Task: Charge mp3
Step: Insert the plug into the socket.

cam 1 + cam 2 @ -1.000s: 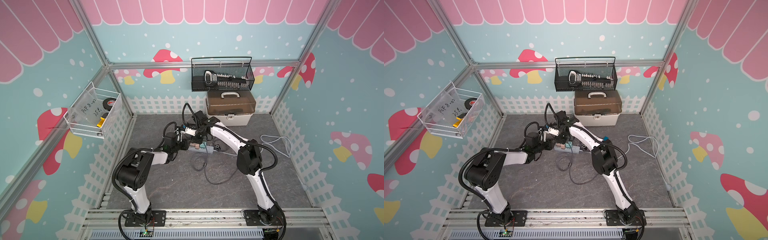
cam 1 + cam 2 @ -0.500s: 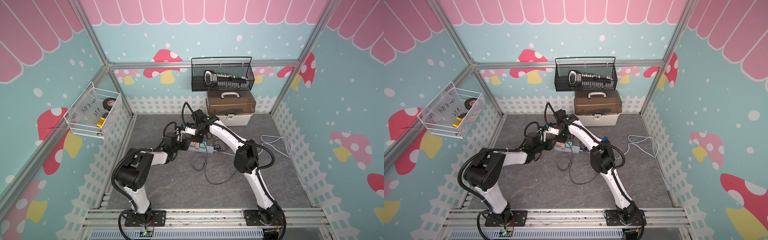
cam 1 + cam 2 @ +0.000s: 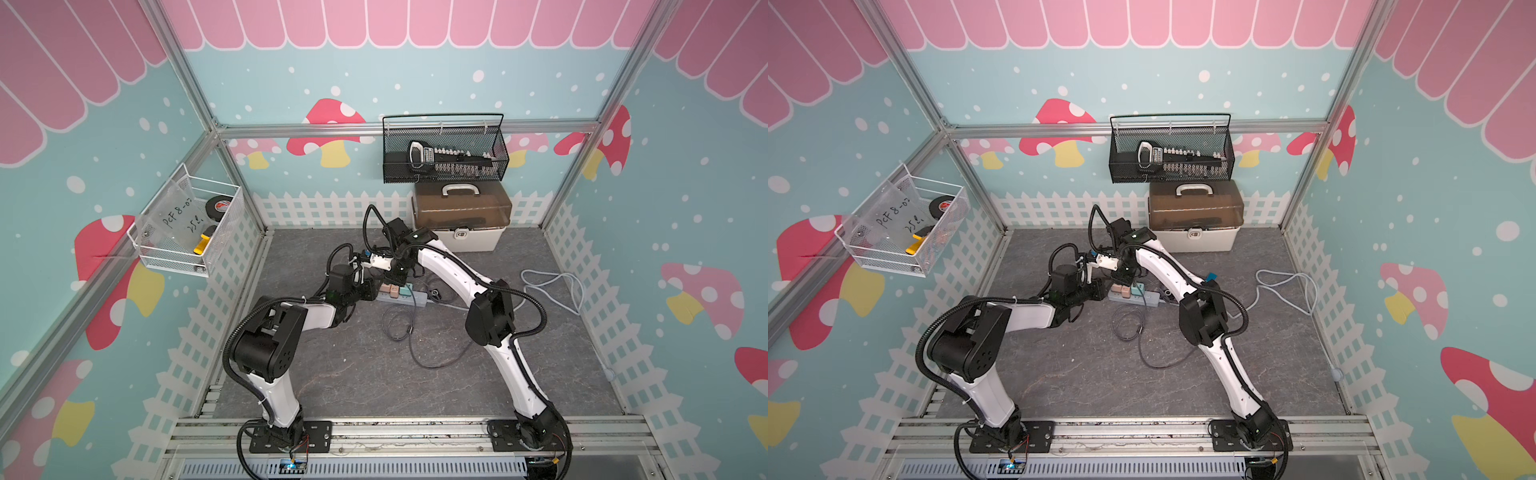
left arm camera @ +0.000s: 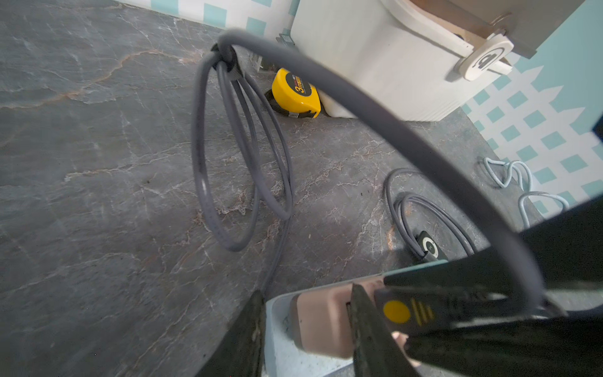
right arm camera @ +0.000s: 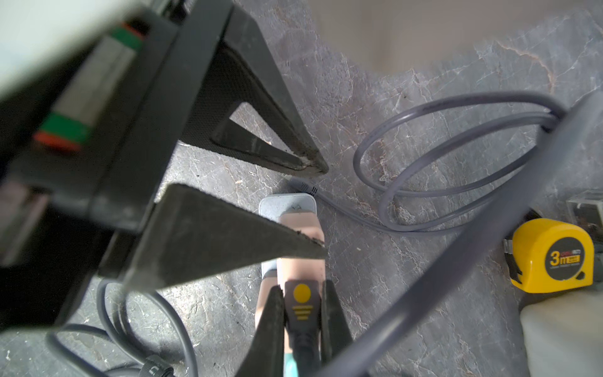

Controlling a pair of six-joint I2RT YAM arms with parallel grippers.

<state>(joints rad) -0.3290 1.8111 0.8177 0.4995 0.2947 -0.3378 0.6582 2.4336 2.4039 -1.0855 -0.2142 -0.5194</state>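
Left gripper point(image 4: 306, 289): black fingers part open above the end of the pale blue-grey power strip point(image 5: 287, 202), not clamping it, left of centre in both top views. Right gripper point(image 5: 303, 292): clenched on the black USB plug with yellow dot point(image 5: 301, 313), above the strip's pink adapter point(image 4: 321, 323). Small black mp3 player with white dial point(image 4: 430, 247): on the grey floor just right of the strip.
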